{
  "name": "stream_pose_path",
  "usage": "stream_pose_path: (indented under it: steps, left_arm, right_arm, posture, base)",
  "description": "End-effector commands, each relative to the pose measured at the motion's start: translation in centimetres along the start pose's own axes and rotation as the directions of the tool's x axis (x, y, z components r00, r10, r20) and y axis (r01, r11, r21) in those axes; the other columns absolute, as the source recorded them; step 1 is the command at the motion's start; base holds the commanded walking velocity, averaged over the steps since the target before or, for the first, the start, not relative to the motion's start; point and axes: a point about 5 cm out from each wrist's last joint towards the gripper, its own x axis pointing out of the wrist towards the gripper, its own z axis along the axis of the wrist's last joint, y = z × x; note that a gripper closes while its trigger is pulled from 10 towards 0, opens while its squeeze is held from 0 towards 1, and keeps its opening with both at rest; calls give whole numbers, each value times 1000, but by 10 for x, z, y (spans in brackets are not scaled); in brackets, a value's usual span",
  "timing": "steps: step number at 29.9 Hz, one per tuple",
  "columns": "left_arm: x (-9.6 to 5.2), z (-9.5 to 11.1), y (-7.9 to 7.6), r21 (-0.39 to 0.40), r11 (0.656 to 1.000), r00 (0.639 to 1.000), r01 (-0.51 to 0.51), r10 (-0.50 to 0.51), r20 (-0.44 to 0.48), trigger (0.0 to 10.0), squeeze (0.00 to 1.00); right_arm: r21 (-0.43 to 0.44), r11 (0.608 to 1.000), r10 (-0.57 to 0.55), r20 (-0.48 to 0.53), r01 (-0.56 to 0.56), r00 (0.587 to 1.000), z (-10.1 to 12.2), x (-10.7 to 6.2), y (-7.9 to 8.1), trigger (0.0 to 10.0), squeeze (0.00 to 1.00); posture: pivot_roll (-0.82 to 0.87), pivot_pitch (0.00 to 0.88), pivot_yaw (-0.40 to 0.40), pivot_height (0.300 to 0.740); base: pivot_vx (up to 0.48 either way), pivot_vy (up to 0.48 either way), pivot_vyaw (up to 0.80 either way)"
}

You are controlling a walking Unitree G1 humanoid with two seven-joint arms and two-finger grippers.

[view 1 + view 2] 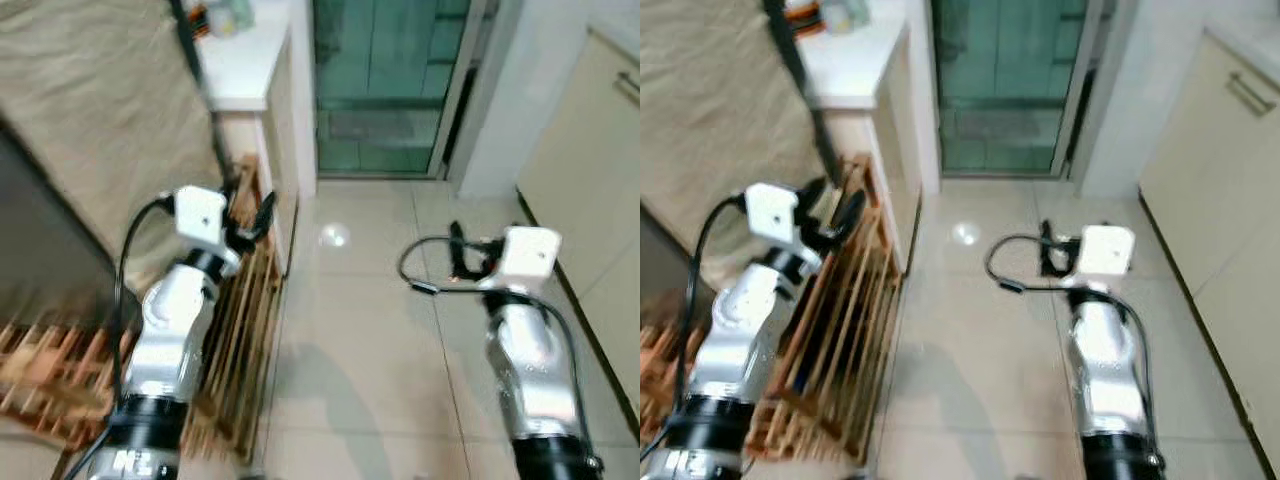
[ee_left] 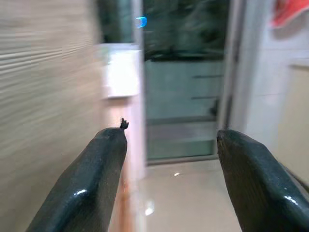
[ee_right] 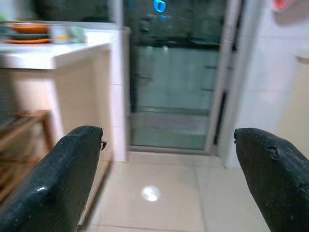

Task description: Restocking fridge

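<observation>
Standing on a tiled kitchen floor [image 1: 370,340], we find no fridge and no goods for restocking that we can identify with certainty; the tall cream cabinet front [image 1: 1225,170] at the right edge of the floor could be cupboard or appliance, and we cannot tell which.

Both arms are raised forward at about waist height, which we judge to be a carrying posture for walking rather than a reach for anything. The left end effector [image 2: 169,159] has its two black fingers [image 2: 94,183] well apart with nothing between them; through the gap we see only floor and the glass door [image 1: 390,80] ahead. The right end effector [image 3: 169,164] is likewise spread wide and empty. Neither touches any object.

Beside the left arm, a slatted wooden rack [image 1: 245,330] leans against the base of a white counter [image 1: 245,65] along the left edge of the floor. On the counter's top, near its far edge, sit some small items [image 1: 225,15], blurred beyond identification; the right wrist view suggests stacked dishes [image 3: 29,34], orange among them.

Blur in the head and left wrist views is consistent with the robot being in motion. Our assessment: the task is at its travel stage, with empty end effectors kept open in readiness, and the fridge yet to be located. The rack close to the left arm is the nearest snag risk.
</observation>
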Motion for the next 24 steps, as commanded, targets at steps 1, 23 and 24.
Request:
stream_pose_path:
  steps: [1,23,24]
  left_arm:
    - [4,0,-7,-15,1000,1000,-2,2,-9,10000,1000]
    - [2,17,-4,-68,991,987,-119,126,99,10000,1000]
    - [2,15,-6,-75,989,987,-126,133,88,10000,1000]
  right_arm:
    - [-5,1000,-23,-41,23,999,-7,0,-8,10000,0]
    - [-53,999,7,-11,-8,1000,2,8,-8,10000,1000]
    - [-53,999,1,-8,-2,1000,2,8,-8,10000,0]
  posture:
    - [-50,0,38,740]
    - [-55,0,8,740]
    - [-52,0,6,740]
  base:
    - [0,0,0]
    - [0,0,0]
    - [0,0,0]
